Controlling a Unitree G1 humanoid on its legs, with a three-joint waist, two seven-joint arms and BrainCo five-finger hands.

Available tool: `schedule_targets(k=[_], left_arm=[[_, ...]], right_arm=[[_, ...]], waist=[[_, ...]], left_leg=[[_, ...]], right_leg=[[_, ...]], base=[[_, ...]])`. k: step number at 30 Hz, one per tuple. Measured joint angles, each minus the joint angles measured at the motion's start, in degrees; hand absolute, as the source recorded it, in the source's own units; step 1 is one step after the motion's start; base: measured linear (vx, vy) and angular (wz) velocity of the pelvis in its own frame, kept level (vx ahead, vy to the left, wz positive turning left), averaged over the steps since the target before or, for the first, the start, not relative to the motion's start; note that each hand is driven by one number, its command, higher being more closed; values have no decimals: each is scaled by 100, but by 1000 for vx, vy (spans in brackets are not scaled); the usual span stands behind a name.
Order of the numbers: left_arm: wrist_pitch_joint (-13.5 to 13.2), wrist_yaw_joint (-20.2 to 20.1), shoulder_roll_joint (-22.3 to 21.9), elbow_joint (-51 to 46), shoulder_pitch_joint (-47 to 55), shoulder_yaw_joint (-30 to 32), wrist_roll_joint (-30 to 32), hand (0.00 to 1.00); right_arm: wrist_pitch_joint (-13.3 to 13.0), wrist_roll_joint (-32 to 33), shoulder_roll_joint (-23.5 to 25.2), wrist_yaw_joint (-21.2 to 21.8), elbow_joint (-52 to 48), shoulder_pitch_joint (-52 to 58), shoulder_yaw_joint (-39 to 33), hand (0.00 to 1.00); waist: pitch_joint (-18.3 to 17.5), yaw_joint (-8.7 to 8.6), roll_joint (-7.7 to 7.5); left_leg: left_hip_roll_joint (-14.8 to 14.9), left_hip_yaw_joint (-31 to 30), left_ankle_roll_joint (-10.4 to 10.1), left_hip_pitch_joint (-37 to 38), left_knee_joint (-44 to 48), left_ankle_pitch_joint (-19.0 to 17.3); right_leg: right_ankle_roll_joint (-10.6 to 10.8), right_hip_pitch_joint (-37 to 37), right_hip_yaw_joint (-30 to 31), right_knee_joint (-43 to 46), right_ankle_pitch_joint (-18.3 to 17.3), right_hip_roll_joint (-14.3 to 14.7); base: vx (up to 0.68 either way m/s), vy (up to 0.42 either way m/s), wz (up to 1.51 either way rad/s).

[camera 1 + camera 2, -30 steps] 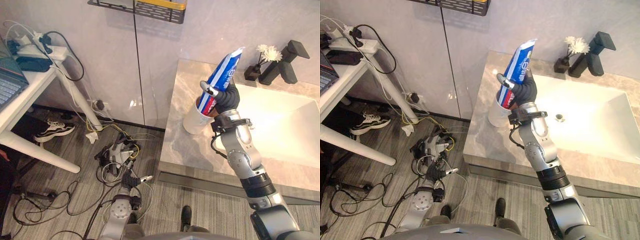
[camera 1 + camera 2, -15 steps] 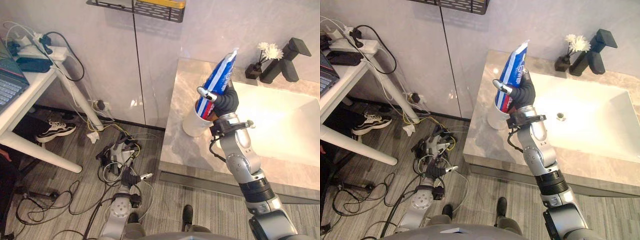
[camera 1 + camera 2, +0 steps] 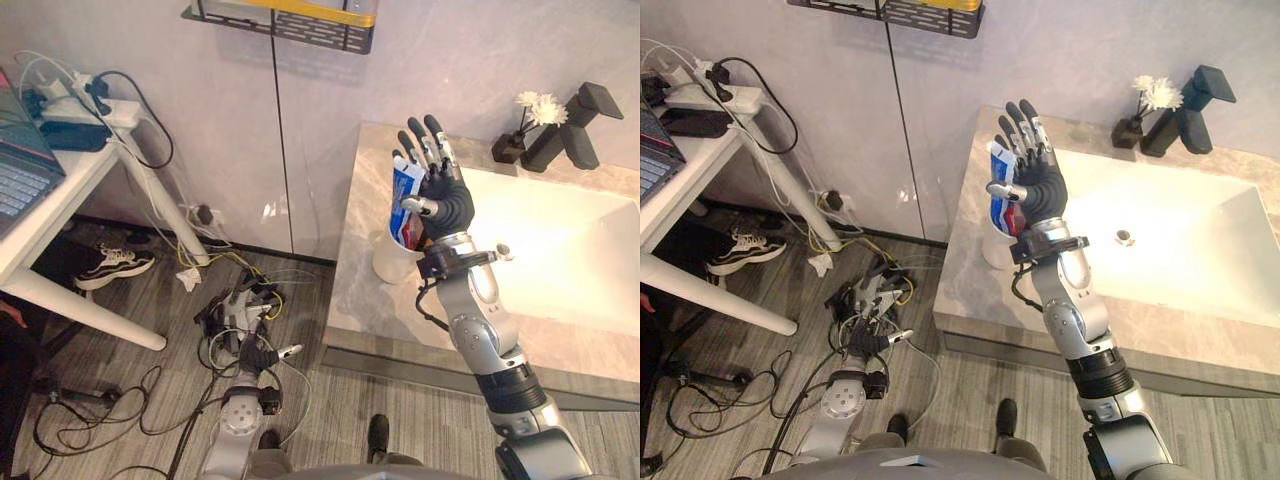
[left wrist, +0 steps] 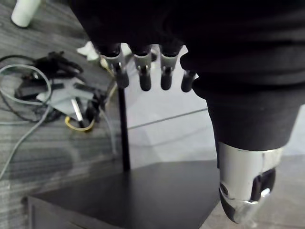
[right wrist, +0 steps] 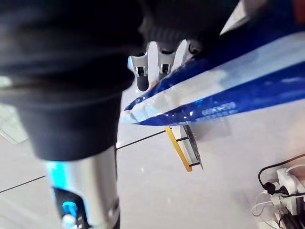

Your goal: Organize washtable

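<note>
Currently toothpaste tube (image 3: pixel 405 195) stands near-vertical in the white cup (image 3: pixel 393 262) on the surface (image 3: pixel 358 292), crimped end up. Right hand (image 3: pixel 445 200) just beside it, fingers spread straight. Left hand (image 4: pixel 200 57) hangs low, fingers relaxed.

Counter (image 3: pixel 358 300) is running along the wall at the scene's right, with the basin (image 3: pixel 570 260) sitting in its right part. Cup (image 3: pixel 392 264) is standing on the counter just left of the basin, and the tube (image 3: pixel 404 192) is standing in it. Right hand (image 3: pixel 447 198) is hovering above the cup, just right of the tube. Vase (image 3: pixel 505 148) and faucet (image 3: pixel 568 128) are sitting behind the basin, vase to the left. Shelf (image 3: pixel 290 16) is hanging on the wall, up and left of the counter. Desk (image 3: pixel 65 178) is standing far left. Shoe (image 3: pixel 118 264) is on a person's foot under the desk, and cable tangle (image 3: pixel 238 305) is lying on the floor between desk and counter. Left hand (image 3: pixel 258 357) is hanging low beside the cables.
</note>
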Motion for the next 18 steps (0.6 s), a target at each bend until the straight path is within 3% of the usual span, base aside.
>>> schedule_targets(k=[13,18], left_arm=[[4,14,6,156,-8,-1,33,0],[4,20,6,261,0,-1,50,0]], right_arm=[[-15,3,0,7,-641,250,171,0],[-175,4,-1,3,-1029,249,-31,0]], waist=[[-236,-41,89],[-240,-47,84]], left_leg=[[1,7,-13,-51,-95,62],[-1,66,-37,18,-220,165]], right_leg=[[5,-39,10,-1,-4,9],[30,-48,25,-1,-30,12]], base=[[-18,-7,0],[-30,-15,-3]])
